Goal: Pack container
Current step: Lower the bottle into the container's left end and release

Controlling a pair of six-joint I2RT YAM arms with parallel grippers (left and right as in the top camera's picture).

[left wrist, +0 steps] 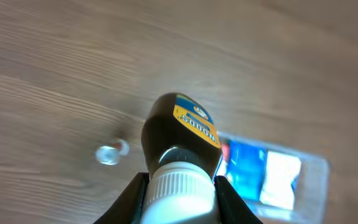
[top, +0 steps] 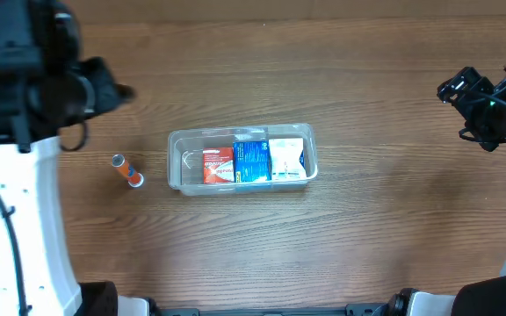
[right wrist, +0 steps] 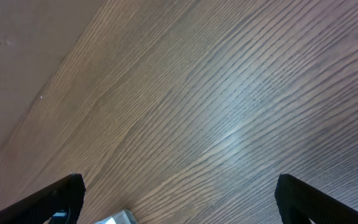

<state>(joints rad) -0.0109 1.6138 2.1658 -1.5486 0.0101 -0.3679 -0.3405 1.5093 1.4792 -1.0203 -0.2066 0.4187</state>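
By the far left corner of the tabletop (top: 367, 237), the left pincer (top: 112, 90) hangs at the end of its black wrist. The left wrist view shows this pincer (left wrist: 180, 193) clamped on a dark bottle (left wrist: 179, 127). Its fingers (left wrist: 132, 196) press on either side of the ribbed white cap, and the bottle's body points away from the camera. A yellow and blue label on the bottle reads "WOODS". The wood behind it is out of focus.

Nearer the front edge, and a little to the right of that pincer, a small orange tube (top: 127, 170) lies flat on the tabletop. It is angled, with a grey end toward the far left corner and a pale end toward the container. It lies just beside the container's left wall without touching it.

The container (top: 176, 149) sits about mid-tabletop, slightly left of centre, with its long sides parallel to the front edge. Three boxes lie side by side in it, packed toward its right end: a red-and-white box (top: 219, 165), then a blue box (top: 251, 161), then a white box (top: 288, 160) against the right wall.

At the right edge, toward the far right corner, the right pincer (top: 464, 88) is well apart from the container. In its wrist view this pincer (right wrist: 178, 183) is spread wide, and wood grain and a bit of a pale object show between its two fingers (right wrist: 64, 196).
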